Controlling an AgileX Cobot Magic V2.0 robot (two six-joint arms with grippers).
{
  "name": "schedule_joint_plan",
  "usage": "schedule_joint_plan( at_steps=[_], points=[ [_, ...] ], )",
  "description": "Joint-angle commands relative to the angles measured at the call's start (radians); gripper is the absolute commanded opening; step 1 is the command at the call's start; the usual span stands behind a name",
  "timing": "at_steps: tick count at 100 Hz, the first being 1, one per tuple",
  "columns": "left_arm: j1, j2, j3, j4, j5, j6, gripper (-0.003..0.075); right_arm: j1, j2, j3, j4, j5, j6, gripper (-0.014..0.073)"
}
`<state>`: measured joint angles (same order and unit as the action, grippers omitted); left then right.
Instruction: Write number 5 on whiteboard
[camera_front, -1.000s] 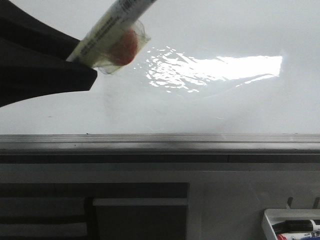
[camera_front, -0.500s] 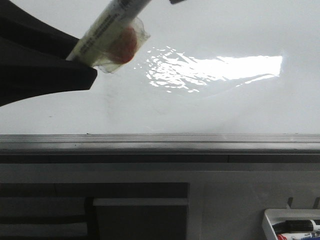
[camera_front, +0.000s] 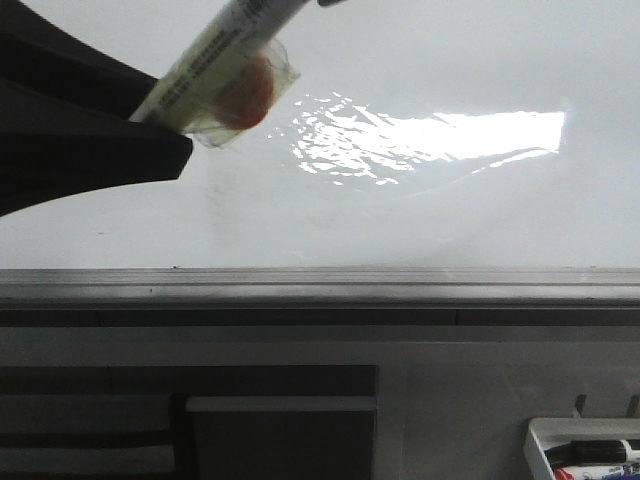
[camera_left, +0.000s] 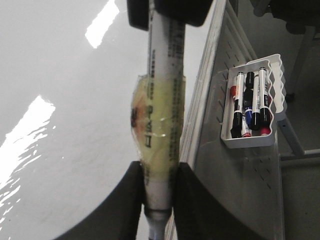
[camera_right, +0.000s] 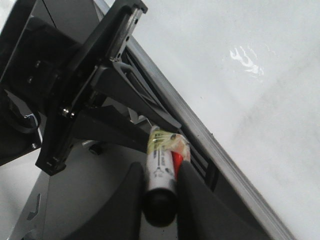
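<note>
The tray of pens (camera_front: 585, 455) sits nearest, low on the right. Past the grey rail (camera_front: 320, 285), the whiteboard (camera_front: 420, 220) is still blank: no 5 yet. The left pincer (camera_left: 159, 197) keeps squeezing the marker (camera_front: 215, 75). The right pincer (camera_right: 161, 187), newly closer, grips its other end.
</note>
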<state>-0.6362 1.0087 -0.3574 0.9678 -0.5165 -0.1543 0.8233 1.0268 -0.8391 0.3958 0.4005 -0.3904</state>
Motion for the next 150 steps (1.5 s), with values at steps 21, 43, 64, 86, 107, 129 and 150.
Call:
schedule_joint_plan(
  at_steps=[21, 43, 64, 86, 107, 129, 150],
  points=[
    [-0.005, -0.043, -0.022, -0.132, -0.040, -0.027, 0.0386, -0.005, -0.009, -0.033, 0.027, -0.056, -0.010, -0.0063],
    [-0.005, -0.189, -0.021, -0.169, 0.090, -0.160, 0.0386, -0.005, -0.009, -0.033, 0.027, -0.078, -0.010, -0.0063],
    [-0.005, -0.335, -0.021, -0.174, 0.234, -0.204, 0.0386, -0.035, 0.008, -0.040, 0.032, -0.129, 0.071, -0.0062],
    [-0.005, -0.370, -0.021, -0.189, 0.316, -0.204, 0.0386, -0.108, 0.129, -0.171, 0.024, -0.071, 0.069, -0.0062],
    [-0.002, -0.370, -0.021, -0.251, 0.346, -0.204, 0.0386, -0.156, 0.202, -0.292, -0.032, -0.036, 0.067, -0.0062],
    [0.017, -0.370, -0.021, -0.273, 0.342, -0.204, 0.0386, -0.208, 0.201, -0.322, -0.048, -0.030, 0.067, -0.0062],
    [0.019, -0.368, -0.021, -0.273, 0.342, -0.204, 0.0386, -0.261, 0.235, -0.322, -0.055, -0.034, 0.067, -0.0062]
  ],
)
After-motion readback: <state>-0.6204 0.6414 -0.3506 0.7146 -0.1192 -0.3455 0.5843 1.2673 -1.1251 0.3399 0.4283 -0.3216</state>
